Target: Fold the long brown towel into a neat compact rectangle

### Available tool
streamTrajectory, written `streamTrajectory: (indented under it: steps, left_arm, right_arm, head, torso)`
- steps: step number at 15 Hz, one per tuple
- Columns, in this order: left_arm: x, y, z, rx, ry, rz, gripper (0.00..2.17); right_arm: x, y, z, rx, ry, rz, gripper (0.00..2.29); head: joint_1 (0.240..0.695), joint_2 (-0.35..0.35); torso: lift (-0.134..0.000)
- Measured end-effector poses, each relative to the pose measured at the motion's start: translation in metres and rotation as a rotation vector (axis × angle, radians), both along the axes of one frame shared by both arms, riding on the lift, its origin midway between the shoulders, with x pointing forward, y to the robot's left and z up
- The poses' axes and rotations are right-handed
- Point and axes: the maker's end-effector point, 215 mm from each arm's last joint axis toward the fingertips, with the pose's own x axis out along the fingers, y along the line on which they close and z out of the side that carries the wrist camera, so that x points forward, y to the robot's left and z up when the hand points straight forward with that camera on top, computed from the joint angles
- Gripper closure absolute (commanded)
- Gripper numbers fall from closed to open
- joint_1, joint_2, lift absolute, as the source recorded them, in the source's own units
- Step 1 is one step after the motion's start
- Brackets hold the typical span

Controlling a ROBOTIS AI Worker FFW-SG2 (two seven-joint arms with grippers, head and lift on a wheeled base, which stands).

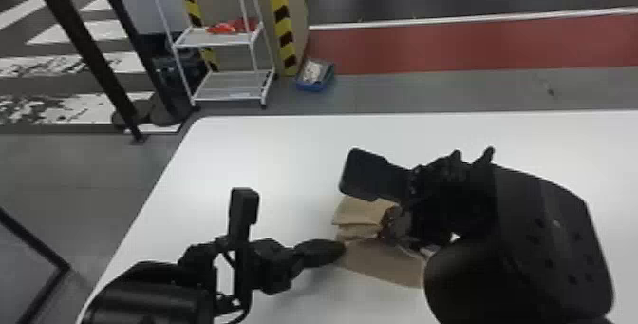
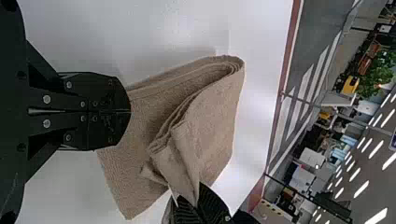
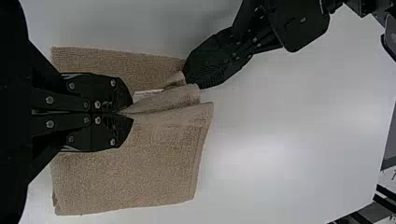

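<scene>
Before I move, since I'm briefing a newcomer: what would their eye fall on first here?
First, the black right tool, pinching a fold of the brown towel on the white table. Next, the black left tool, its fingers together at the towel's left side. Beyond the table, yellow-and-black striping stands out.

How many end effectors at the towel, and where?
2. Left end effector: at the left edge of the towel. Right end effector: closed on a fold of it. Neither is hidden.
</scene>
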Motion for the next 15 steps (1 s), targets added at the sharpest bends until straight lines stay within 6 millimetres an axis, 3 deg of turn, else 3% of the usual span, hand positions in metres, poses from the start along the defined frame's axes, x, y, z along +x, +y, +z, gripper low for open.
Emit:
streamTrajectory:
  steps: [7,12,15]
  left_arm:
    - [0.001,-0.004,0.001,-0.004,-0.001,-0.006,1.84]
    - [0.002,-0.004,0.002,-0.004,-0.006,-0.007,1.84]
    - [0.002,-0.004,0.002,-0.004,-0.007,-0.009,1.84]
  right_arm:
    - [-0.017,0.007,-0.014,-0.014,0.031,0.007,1.19]
    - [-0.023,0.009,-0.022,-0.018,0.057,-0.007,0.71]
    - [-0.025,0.013,-0.019,-0.003,0.062,-0.018,0.71]
  head:
    - [0.695,0.188]
    - [0.695,0.188]
    - [0.695,0.195]
  torso:
    - [-0.124]
    - [-0.124]
    - [-0.124]
